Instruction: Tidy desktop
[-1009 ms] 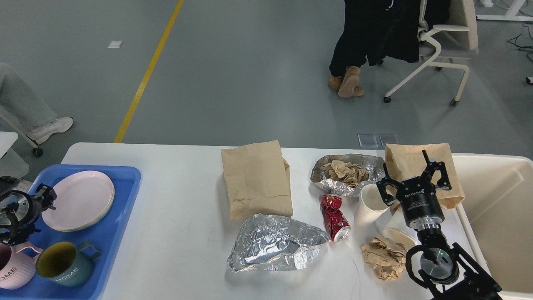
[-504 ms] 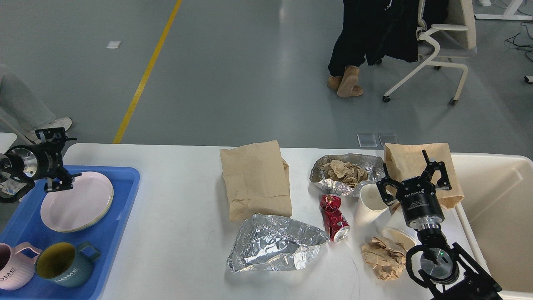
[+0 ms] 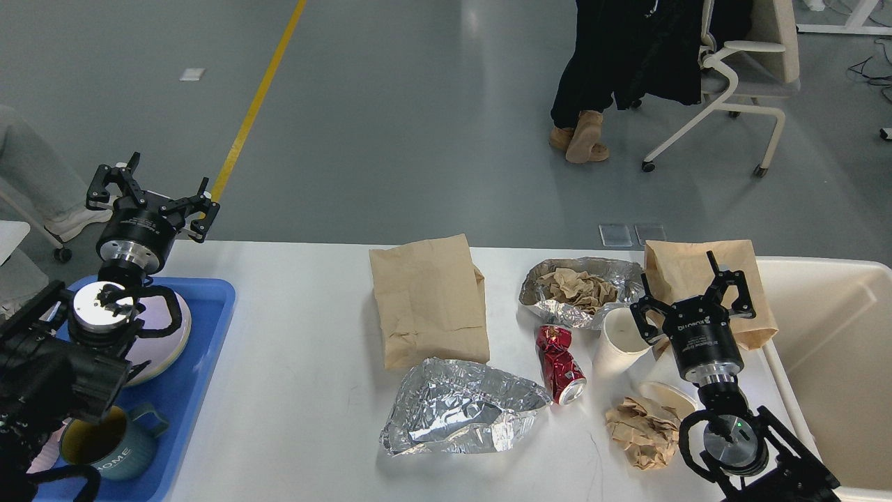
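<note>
The desktop [image 3: 306, 390] is a broad white tabletop with rounded corners, strewn with litter: a brown paper bag [image 3: 428, 303], crumpled foil [image 3: 460, 415], and a crushed red can [image 3: 559, 362]. It lies beneath both arms. The left gripper [image 3: 155, 192] hovers over its far left corner, jaws spread wide and empty. The right gripper [image 3: 690, 293] hangs near the right edge beside a white paper cup [image 3: 617, 341], jaws likewise wide, holding nothing.

Left arm hides much of the plate [image 3: 171, 333] — mug [image 3: 115, 446] partly covered too.
</note>
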`<state>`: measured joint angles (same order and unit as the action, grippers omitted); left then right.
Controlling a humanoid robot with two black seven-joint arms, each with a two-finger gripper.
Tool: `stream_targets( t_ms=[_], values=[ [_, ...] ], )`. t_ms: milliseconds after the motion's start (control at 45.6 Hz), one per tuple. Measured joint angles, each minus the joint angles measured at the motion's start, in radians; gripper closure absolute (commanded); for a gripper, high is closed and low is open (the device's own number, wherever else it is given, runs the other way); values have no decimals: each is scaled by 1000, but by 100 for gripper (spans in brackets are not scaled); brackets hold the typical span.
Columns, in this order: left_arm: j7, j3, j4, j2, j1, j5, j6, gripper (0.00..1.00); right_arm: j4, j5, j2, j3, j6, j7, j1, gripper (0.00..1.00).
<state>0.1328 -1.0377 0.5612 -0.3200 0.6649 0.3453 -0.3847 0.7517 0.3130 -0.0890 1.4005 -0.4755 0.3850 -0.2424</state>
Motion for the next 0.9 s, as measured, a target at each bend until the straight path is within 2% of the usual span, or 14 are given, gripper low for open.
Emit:
stream_targets(
  t_ms=[66, 175, 263, 439, 899],
  values=[
    [21, -21, 115, 1, -75, -33, 0, 4, 0, 0, 0, 0, 0, 0, 0, 0],
    [25, -136, 299, 13, -232, -165, 1, 4, 0, 0, 0, 0, 0, 0, 0, 0],
    [22, -238, 376, 54, -328, -284, -1, 4, 0, 0, 0, 0, 0, 0, 0, 0],
    [-5, -325, 395, 98, -389, -355, -27, 4, 1, 0, 0, 0, 0, 0, 0, 0],
    [-11, -318, 386, 102, -384, -366, -49, 4, 2, 0, 0, 0, -1, 0, 0, 0]
  ],
)
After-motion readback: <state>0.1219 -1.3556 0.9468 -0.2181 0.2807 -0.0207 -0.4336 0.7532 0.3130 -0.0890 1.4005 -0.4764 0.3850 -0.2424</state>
